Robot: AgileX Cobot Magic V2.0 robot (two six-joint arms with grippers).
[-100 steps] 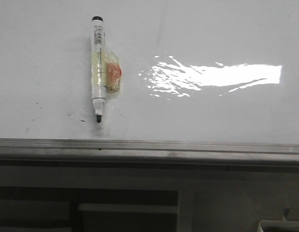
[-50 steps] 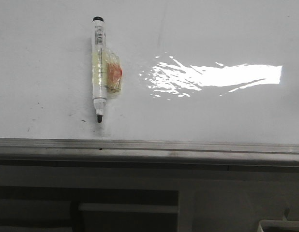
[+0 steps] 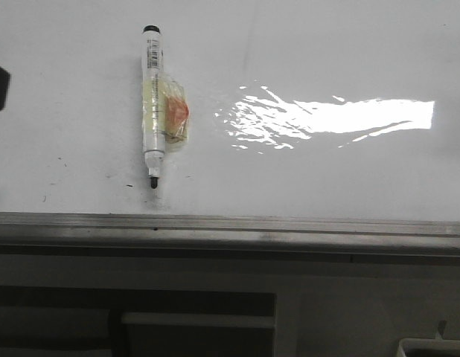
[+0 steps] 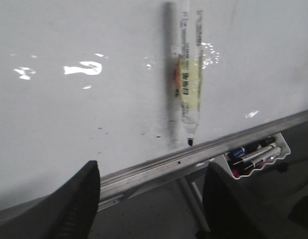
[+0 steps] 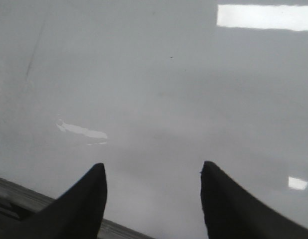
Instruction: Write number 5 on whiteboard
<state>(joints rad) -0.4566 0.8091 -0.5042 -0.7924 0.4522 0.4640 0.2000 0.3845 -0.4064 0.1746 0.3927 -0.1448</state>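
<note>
At the bottom of the front view, grey cabinet panels (image 3: 215, 312) sit below the aluminium edge strip (image 3: 230, 223). Above it spreads the glossy whiteboard (image 3: 327, 171), bare of any written number 5, with a bright glare patch (image 3: 342, 117) at centre right. A marker (image 3: 151, 104) lies tip-down at upper left, yellowish tape (image 3: 173, 113) around it. The left gripper (image 4: 150, 199) and right gripper (image 5: 153, 199) both hang with jaws spread wide, holding nothing. A marker tray (image 4: 256, 157) shows in the lower right of the left wrist view.
</note>
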